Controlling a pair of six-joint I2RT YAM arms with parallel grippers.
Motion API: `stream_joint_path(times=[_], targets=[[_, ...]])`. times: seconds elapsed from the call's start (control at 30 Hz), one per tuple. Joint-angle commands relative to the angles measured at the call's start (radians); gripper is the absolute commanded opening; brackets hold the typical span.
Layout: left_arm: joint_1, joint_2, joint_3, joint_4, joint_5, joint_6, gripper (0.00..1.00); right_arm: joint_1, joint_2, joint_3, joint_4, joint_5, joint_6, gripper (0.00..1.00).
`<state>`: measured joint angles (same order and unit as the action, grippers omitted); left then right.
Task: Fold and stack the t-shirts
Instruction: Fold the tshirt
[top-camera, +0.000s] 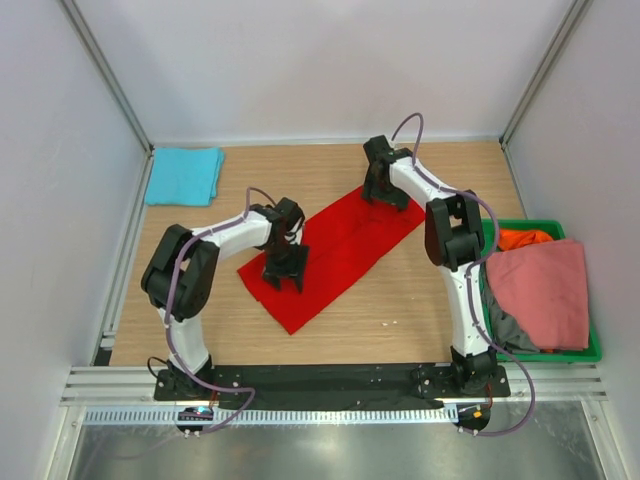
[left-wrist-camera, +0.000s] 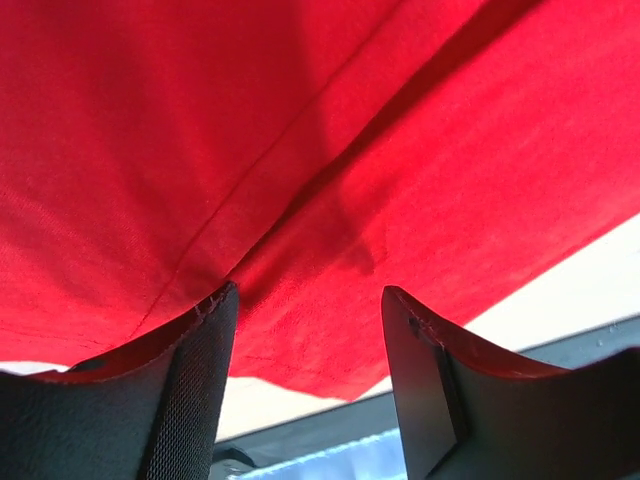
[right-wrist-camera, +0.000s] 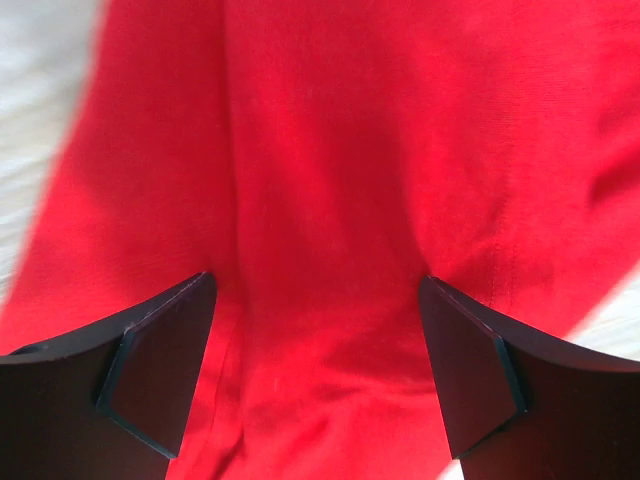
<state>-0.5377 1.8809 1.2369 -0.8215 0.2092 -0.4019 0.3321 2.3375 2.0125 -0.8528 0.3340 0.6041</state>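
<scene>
The red t-shirt (top-camera: 335, 250) lies flat on the wooden table (top-camera: 400, 310) as a long folded band of soft matte knit. It runs diagonally from near left to far right, with a stitched seam and shallow creases. The left gripper (top-camera: 284, 275) stands over its near half and the right gripper (top-camera: 385, 195) over its far end, both with black fingers spread apart and gripping nothing. A turquoise t-shirt (top-camera: 184, 175) sits folded in the far left corner, and a salmon pink t-shirt (top-camera: 540, 290) is heaped in the green plastic crate (top-camera: 592, 352).

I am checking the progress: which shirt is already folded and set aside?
The turquoise shirt in the far left corner, a small neat rectangle. The red shirt is a long strip, and the rest are heaped in the green crate.
</scene>
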Motion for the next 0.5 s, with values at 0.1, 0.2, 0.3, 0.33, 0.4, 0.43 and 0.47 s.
stream_joint_path(times=[0.1, 0.2, 0.3, 0.33, 0.4, 0.43, 0.47], targets=[[-0.117, -0.040, -0.119, 0.039, 0.110, -0.141, 0.60, 0.036, 0.058, -0.023, 0.126, 0.022, -0.009, 0.87], [-0.169, -0.057, -0.171, 0.097, 0.176, -0.222, 0.60, 0.064, 0.100, 0.011, 0.149, 0.004, -0.035, 0.87], [-0.217, -0.071, -0.205, 0.157, 0.196, -0.306, 0.60, 0.094, 0.147, 0.048, 0.167, -0.030, -0.061, 0.87], [-0.226, -0.074, -0.215, 0.174, 0.209, -0.336, 0.60, 0.102, 0.157, 0.069, 0.173, -0.039, -0.067, 0.87], [-0.245, -0.078, -0.224, 0.246, 0.229, -0.415, 0.59, 0.125, 0.183, 0.087, 0.192, -0.058, -0.096, 0.87], [-0.249, -0.078, -0.231, 0.275, 0.243, -0.443, 0.60, 0.131, 0.192, 0.106, 0.202, -0.067, -0.105, 0.87], [-0.258, -0.080, -0.237, 0.309, 0.269, -0.471, 0.60, 0.137, 0.201, 0.115, 0.208, -0.091, -0.116, 0.86]])
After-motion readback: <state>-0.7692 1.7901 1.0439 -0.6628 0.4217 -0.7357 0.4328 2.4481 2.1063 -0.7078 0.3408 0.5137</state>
